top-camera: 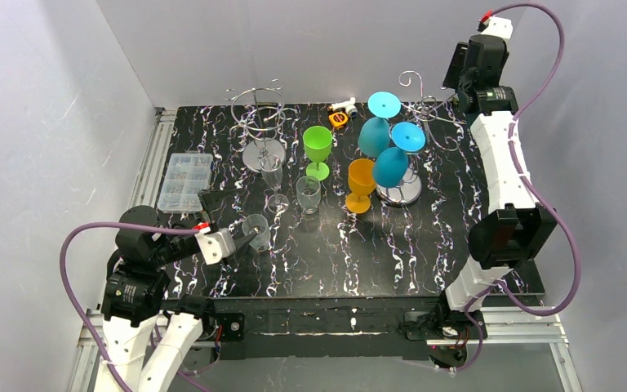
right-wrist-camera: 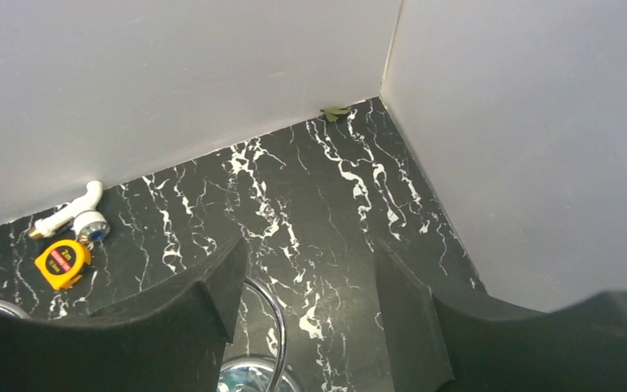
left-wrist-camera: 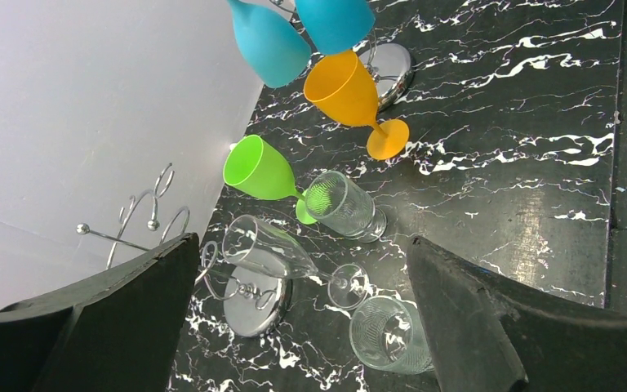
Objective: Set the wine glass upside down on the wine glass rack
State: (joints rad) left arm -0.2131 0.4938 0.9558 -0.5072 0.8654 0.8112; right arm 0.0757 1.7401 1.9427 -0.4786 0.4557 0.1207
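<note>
A clear stemmed wine glass [left-wrist-camera: 273,251] stands on the black marbled table beside the empty left wire rack [top-camera: 261,122]; it also shows in the top view [top-camera: 273,175]. My left gripper [top-camera: 243,237] is open high over the table. A short clear ribbed glass [left-wrist-camera: 388,335] stands well below its jaws and shows in the top view [top-camera: 255,231]. The right rack [top-camera: 401,189] holds two blue glasses [top-camera: 390,166] upside down. My right gripper [top-camera: 461,82] is open and empty, high at the back right, above a rack wire [right-wrist-camera: 276,322].
A green glass [top-camera: 317,147], an orange glass [top-camera: 360,184] and another clear glass [top-camera: 308,194] stand mid-table. A clear parts box [top-camera: 185,181] lies at the left edge. A yellow tape measure [right-wrist-camera: 64,263] and a white fitting [right-wrist-camera: 77,214] lie by the back wall.
</note>
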